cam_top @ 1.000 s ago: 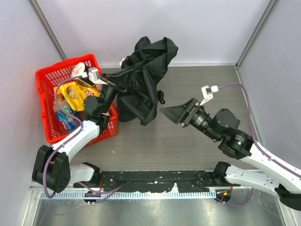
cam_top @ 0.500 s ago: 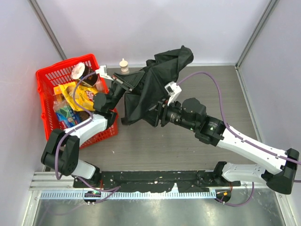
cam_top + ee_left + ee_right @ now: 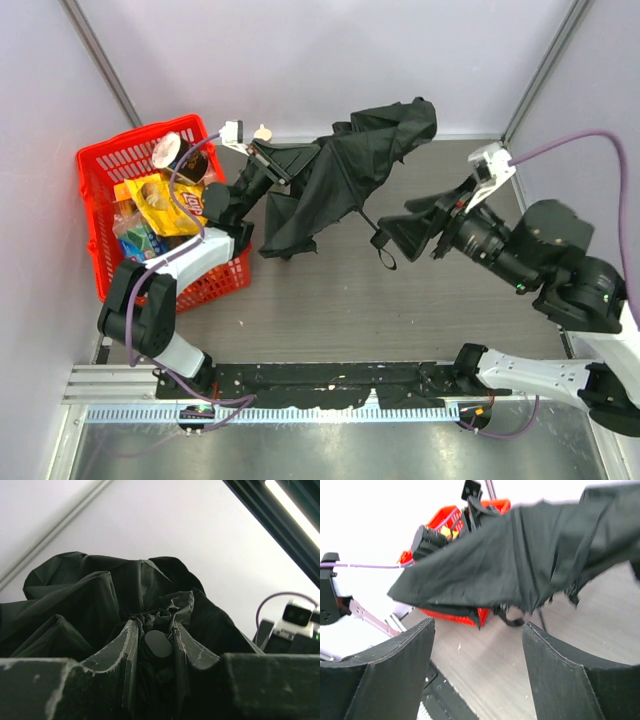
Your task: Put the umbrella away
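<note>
While the left gripper (image 3: 270, 163) lifts it, the umbrella (image 3: 340, 170): half-collapsed, slanting in the air just beside the red basket (image 3: 100, 170), handle (image 3: 376, 238) lowest.
Left gripper: clamped on the cap (image 3: 158, 644) at the canopy top.
Right gripper (image 3: 398, 222): jaws wide apart, holding nothing, near the handle and wrist loop (image 3: 386, 260).
Step, as we judge: closing the canopy fully.
Advice: we would catch the handle squarely, push along the shaft, and keep loose fabric out of the jaws.

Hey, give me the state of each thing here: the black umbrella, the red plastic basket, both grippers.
black fabric umbrella: canopy loose, half collapsed, held aloft.
red plastic basket: upright, filled with snack packets.
left gripper: shut on the umbrella's top end.
right gripper: open, empty, apart from the umbrella.
</note>
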{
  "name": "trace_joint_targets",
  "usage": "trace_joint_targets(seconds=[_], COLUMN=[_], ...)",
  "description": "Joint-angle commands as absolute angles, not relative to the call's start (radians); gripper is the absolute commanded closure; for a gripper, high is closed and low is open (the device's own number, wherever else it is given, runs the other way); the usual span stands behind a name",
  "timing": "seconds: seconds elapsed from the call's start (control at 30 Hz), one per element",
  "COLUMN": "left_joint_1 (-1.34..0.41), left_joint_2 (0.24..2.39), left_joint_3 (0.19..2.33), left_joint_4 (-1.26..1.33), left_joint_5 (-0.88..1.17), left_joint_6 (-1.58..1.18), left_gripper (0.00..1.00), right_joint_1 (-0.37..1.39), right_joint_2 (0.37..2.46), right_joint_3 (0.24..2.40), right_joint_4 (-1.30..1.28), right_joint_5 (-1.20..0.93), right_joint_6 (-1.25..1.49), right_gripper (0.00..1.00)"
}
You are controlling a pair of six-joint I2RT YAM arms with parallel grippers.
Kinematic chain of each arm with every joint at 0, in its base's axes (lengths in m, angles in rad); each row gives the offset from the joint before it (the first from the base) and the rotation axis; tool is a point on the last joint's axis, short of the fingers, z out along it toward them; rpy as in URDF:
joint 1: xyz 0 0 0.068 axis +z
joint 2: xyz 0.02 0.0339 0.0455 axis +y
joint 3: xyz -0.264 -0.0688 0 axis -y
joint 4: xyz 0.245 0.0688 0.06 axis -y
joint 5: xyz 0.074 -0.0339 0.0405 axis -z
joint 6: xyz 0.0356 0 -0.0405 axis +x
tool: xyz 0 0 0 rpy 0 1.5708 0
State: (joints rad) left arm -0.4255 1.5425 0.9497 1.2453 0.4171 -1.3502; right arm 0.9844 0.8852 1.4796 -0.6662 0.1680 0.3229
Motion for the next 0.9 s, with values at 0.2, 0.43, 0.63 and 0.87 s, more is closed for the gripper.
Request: trace_joint_targets(seconds=[0.2, 0.43, 0.63, 0.87], left_joint_1=[-0.454, -0.483, -0.56, -0.641], left_joint_2=[1.493, 1.401, 1.391, 1.378], left_joint_3=[0.993, 0.974, 1.008, 0.97], left_joint_4=[1.523, 1.286, 1.204, 1.153], left_joint_5=[0.511, 0.448, 0.422, 0.336], left_joint_6=[-1.35, -1.129, -1.066, -1.081], left_gripper=[1.0, 1.0, 1.0, 1.0], right_joint_1=[0.988, 1.077, 1.108, 1.106], right_joint_2=[1.17, 1.175, 1.284, 1.382], right_joint_3=[1.657, 1.488, 1.439, 1.511], right_joint_4=[-0.619, -0.436, -0.371, -0.385], right_joint_5=[-0.087, 0.038, 0.205, 0.443], right_joint_6=[0.208, 0.333, 0.238, 0.164], right_gripper=[0.23, 0.23, 0.24, 0.3])
